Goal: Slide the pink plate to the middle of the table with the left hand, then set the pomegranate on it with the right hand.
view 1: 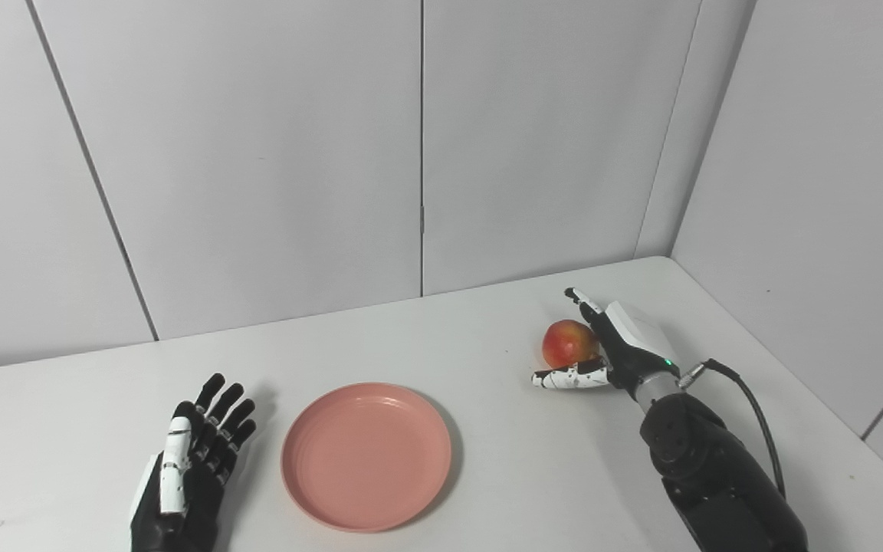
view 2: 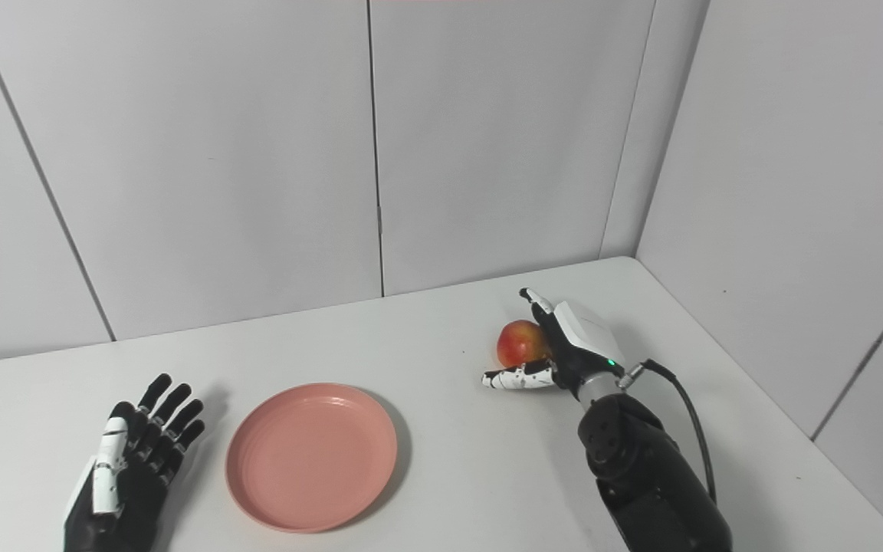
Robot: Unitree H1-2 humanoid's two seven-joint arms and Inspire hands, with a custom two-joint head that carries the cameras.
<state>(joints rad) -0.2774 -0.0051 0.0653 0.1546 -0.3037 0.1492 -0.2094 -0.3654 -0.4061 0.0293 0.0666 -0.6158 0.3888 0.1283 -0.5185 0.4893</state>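
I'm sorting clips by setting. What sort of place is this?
Probably a lab test booth: plain grey wall panels enclose a bare white table holding only a pink plate and a pomegranate.

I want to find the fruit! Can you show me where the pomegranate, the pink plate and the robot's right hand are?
pomegranate (view 1: 564, 342), left eye view, on its red front.
pink plate (view 1: 366, 455), left eye view, on its bare middle.
right hand (view 1: 616, 345), left eye view, on the middle of the hand, beside the fruit.
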